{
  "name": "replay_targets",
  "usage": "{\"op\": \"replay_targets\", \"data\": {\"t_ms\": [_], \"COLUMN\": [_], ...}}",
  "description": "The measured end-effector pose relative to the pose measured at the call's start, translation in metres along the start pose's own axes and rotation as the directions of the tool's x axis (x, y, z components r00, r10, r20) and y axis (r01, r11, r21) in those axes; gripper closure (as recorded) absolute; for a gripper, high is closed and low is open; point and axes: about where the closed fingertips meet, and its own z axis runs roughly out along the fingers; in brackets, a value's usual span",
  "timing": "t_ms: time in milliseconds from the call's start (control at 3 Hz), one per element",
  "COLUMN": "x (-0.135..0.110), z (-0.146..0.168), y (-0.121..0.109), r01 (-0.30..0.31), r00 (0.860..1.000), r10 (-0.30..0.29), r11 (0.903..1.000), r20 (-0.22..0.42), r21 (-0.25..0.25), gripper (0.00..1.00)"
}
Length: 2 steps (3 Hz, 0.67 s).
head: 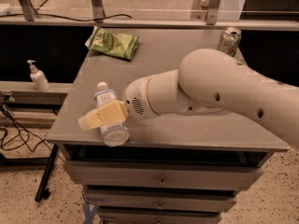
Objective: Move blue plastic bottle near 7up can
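Because the blue plastic bottle (115, 132) lies on its side directly beneath the gripper (100, 118), the gripper sits crosswise over its middle, suited to clamping the narrow body; whether it grips yet cannot be told. The 7up can (230, 40) stands well apart from the gripper, beyond the arm at the table's (163, 64) far corner, so a long carry likely remains.

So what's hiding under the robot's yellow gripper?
The blue plastic bottle, lying on the table. The gripper sits across its middle, covering that part; only the upper part and bottom show.
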Motion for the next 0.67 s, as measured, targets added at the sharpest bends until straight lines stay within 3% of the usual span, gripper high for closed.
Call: {"op": "replay_targets", "data": {"t_ms": [333,667], "x": [-0.001,0.000], "z": [0.016,0.032], "y": [0.005,0.007], "r01": [-0.006,-0.017], "r00": [1.000,0.999], "r10": [0.006,0.019], "r11": [0.9998,0.9993], "r20": [-0.027,-0.043], "r21": [0.020,0.033], "gripper": [0.00,0.18]}}
